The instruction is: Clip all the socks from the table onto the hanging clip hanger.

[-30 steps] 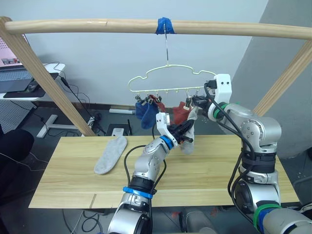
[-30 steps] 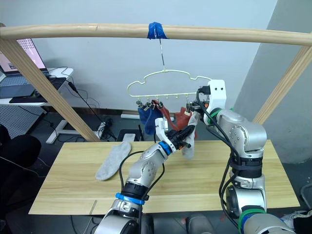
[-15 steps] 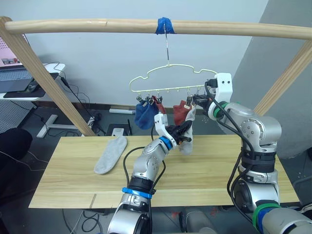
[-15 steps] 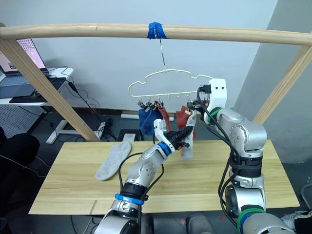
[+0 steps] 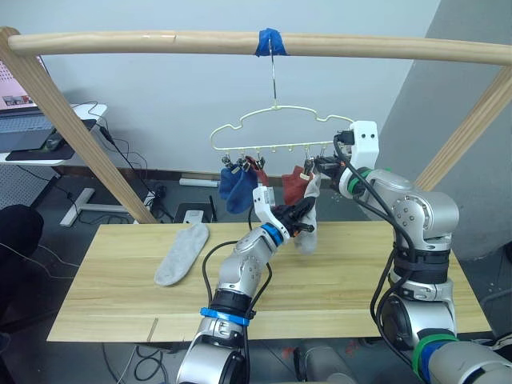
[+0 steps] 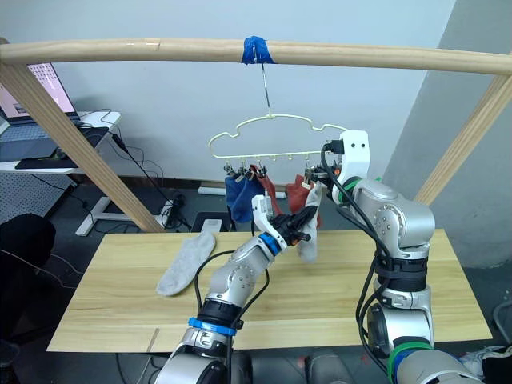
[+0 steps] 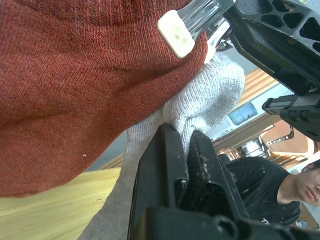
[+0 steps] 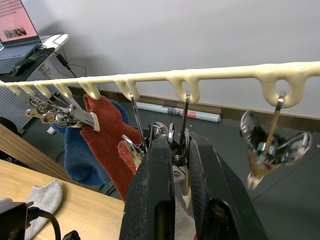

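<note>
From the head views, the thin cream wire clip hanger (image 5: 276,128) with its wavy outline hangs by its hook from the round wooden pole (image 5: 160,42) at the blue tape (image 5: 270,40). Two blue knit socks (image 5: 234,186) and two rust red knit socks (image 5: 293,184) are clipped along its row. Since a second ago the hanger has swung a little and settled back, and both arms have barely moved, so the clipping step looks unfinished. The left gripper (image 5: 302,220) holds a light grey ankle sock (image 5: 307,230) up under the right end of the row; the right gripper (image 5: 324,166) sits at a clip there. The second light grey sock (image 5: 182,254) lies flat on the pale plank table (image 5: 112,304), well apart, left for later.

In the left wrist view, the left gripper's fingers (image 7: 165,165) are clamped on a fold of the grey sock (image 7: 205,102), which touches a red sock (image 7: 75,75) beneath a metal clip (image 7: 195,20).

In the right wrist view, the right gripper (image 8: 175,150) pinches a small metal clip (image 8: 176,145) on the hanger's bar (image 8: 200,76), probably squeezing it open.
</note>
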